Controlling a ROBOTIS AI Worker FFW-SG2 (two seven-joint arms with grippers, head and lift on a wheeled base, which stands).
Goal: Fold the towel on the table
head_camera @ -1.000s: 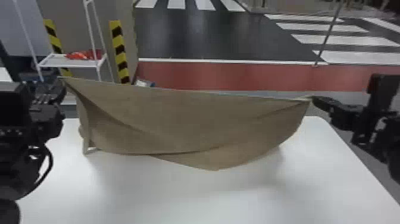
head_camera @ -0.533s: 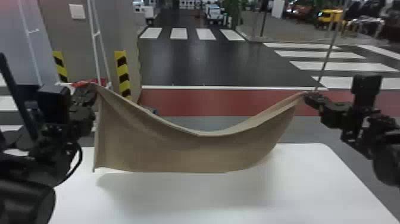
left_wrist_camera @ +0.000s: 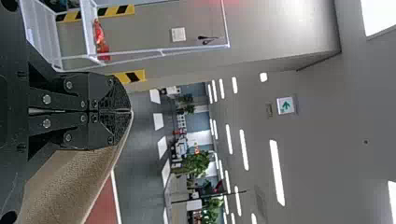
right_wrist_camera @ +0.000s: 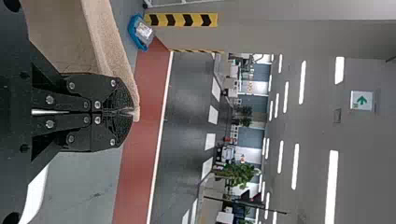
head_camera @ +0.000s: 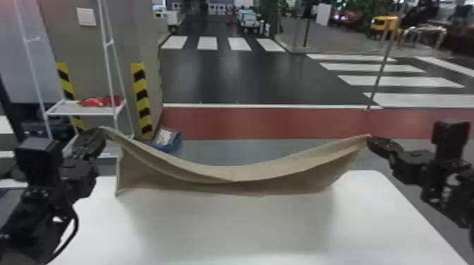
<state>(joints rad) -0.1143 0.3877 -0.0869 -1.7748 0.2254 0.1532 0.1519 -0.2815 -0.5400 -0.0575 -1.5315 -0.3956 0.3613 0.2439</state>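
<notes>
In the head view my left gripper (head_camera: pixel 100 132) and my right gripper (head_camera: pixel 370 140) each hold an upper corner of the brown towel (head_camera: pixel 218 183). It hangs between them over the white table (head_camera: pixel 225 229), its top edge sagging in the middle and its lower left corner above the tabletop. The left wrist view has my left gripper (left_wrist_camera: pixel 130 112) shut on a corner of the towel (left_wrist_camera: pixel 70 186). Seen from the right wrist, my right gripper (right_wrist_camera: pixel 132 112) is shut on the other corner, with the towel (right_wrist_camera: pixel 107 46) trailing off beside it.
Beyond the table's far left stands a white rack (head_camera: pixel 84 109) with a red item on its shelf. A blue container (head_camera: pixel 165 138) lies on the floor behind the towel. Striped yellow-black posts (head_camera: pixel 141 102) line the wall.
The head view has tilted up from the table. Both grippers keep their corners; the left one now sits farther right in view, and the towel's once nearly straight top edge sags.
</notes>
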